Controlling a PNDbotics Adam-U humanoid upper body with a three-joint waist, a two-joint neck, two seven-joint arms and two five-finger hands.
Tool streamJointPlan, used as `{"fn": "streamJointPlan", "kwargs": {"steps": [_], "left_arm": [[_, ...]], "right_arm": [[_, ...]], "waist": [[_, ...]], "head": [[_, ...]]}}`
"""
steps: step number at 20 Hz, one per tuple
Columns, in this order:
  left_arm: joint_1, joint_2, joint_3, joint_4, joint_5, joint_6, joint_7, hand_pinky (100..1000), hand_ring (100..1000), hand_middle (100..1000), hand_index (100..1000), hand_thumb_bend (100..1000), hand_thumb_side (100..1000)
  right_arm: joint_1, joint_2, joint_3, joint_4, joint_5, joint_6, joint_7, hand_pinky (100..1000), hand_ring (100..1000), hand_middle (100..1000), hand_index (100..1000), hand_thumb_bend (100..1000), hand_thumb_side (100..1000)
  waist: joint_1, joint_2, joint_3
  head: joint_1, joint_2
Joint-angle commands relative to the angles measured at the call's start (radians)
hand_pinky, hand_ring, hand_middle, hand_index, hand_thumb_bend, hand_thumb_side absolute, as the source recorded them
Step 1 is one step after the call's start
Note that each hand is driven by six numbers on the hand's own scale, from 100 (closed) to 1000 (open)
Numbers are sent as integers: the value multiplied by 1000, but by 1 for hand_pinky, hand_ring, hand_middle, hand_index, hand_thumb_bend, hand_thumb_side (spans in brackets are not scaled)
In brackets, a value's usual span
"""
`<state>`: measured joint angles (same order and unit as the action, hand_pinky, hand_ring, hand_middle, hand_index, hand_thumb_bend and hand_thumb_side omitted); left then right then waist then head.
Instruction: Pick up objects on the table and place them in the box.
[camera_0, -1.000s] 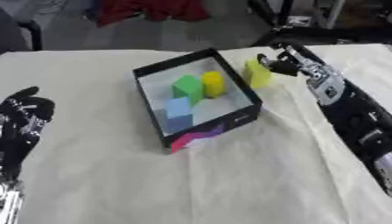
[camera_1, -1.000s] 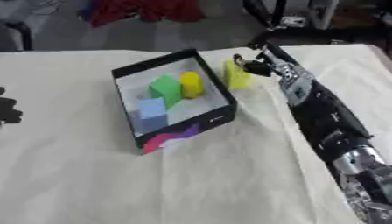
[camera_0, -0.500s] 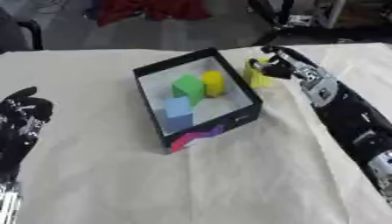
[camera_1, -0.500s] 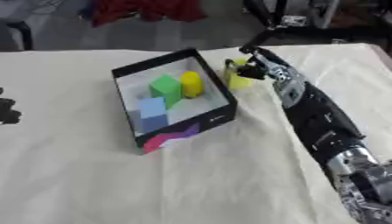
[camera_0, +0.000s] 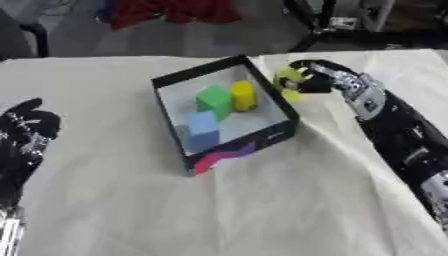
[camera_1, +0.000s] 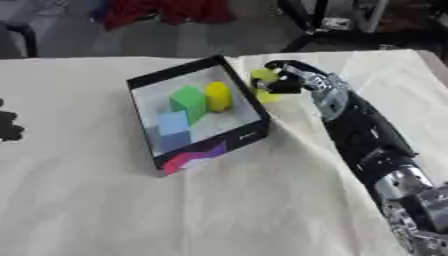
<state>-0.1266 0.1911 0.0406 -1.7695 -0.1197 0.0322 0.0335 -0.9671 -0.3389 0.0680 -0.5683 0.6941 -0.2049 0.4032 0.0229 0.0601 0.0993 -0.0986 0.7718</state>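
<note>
Fingers of the humanoid's right hand (camera_0: 317, 82) reach round a yellow-green block (camera_0: 288, 82), not yet holding it, just outside the near-right wall of the black box (camera_0: 234, 148) on a cloth-covered table (camera_0: 262, 210). The block sits at the hand's fingertips, on the side facing the box, so the open compartment lies directly to the hand's left, across the black rim. The block still rests on the cloth.

Inside the box, a green block (camera_0: 213, 99), a yellow cylinder (camera_0: 243, 95) and a blue block (camera_0: 203, 130) already rest on the pale floor, the green and yellow pieces side by side toward the far end, the blue one nearer the robot. Bare floor shows along the right-hand wall, closest to the yellow-green block.

The right arm reaches in from the right edge of the scene and is plainly the nearer of the two; the left hand (camera_0: 26, 132) rests idle near the lower left, fingers relaxed and holding nothing, well apart from the box.

By the look of it, the grasping step is still in hand: the block would need to rise over the rim and travel leftward before release, and the wall beside it is the likeliest thing to catch
</note>
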Motion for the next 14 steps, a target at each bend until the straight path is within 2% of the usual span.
{"fn": "streamJointPlan", "kwargs": {"steps": [1,3,4,5,7,8,9,10,11,12,14], "left_arm": [[-13,6,1,-20,0,-2,-2,640,585,615,820,750,670],[-13,6,1,-20,0,-2,-2,640,585,615,820,750,670],[-13,6,1,-20,0,-2,-3,640,585,614,820,751,669],[-13,6,1,-21,0,-2,-3,640,585,614,820,751,669],[-13,6,2,-21,0,-2,-2,640,585,614,820,751,669],[-13,6,2,-21,0,-2,-2,640,585,614,820,751,670],[-13,6,2,-21,0,-2,-2,640,585,614,820,752,669],[-13,6,2,-21,0,-2,-2,640,585,614,820,753,669],[-13,6,2,-21,0,-2,-2,640,585,614,820,753,669],[-13,6,2,-21,0,-2,-2,640,584,613,820,754,669],[-13,6,3,-21,0,-2,-2,640,585,614,820,752,669]], "right_arm": [[-13,-12,3,-15,37,-9,32,884,910,951,970,295,671],[-12,-12,3,-14,60,-15,47,882,908,950,972,291,636],[-12,-12,3,-14,70,-19,53,879,903,946,972,254,576],[-12,-12,2,-15,78,-23,60,876,899,943,970,242,553],[-12,-13,0,-18,90,-31,64,867,882,921,958,176,452],[-13,-14,-1,-21,98,-34,62,858,864,896,942,128,364],[-13,-15,-2,-25,103,-37,56,854,859,885,935,107,326],[-13,-16,-3,-28,108,-39,49,847,854,864,921,100,255],[-12,-17,-3,-31,113,-40,41,844,850,854,913,100,223],[-12,-17,-3,-33,118,-42,33,835,838,824,891,100,141],[-12,-19,-4,-37,127,-45,14,822,816,784,866,100,100]], "waist": [[9,5,1],[9,5,1],[9,5,1],[10,5,1],[10,5,1],[10,5,0],[10,5,0],[10,5,0],[10,5,0],[10,5,0],[10,5,0]], "head": [[1,-2],[1,-2],[1,-2],[1,-2],[1,-2],[0,-2],[0,-2],[0,-2],[-1,-2],[-1,-2],[-2,-2]]}}
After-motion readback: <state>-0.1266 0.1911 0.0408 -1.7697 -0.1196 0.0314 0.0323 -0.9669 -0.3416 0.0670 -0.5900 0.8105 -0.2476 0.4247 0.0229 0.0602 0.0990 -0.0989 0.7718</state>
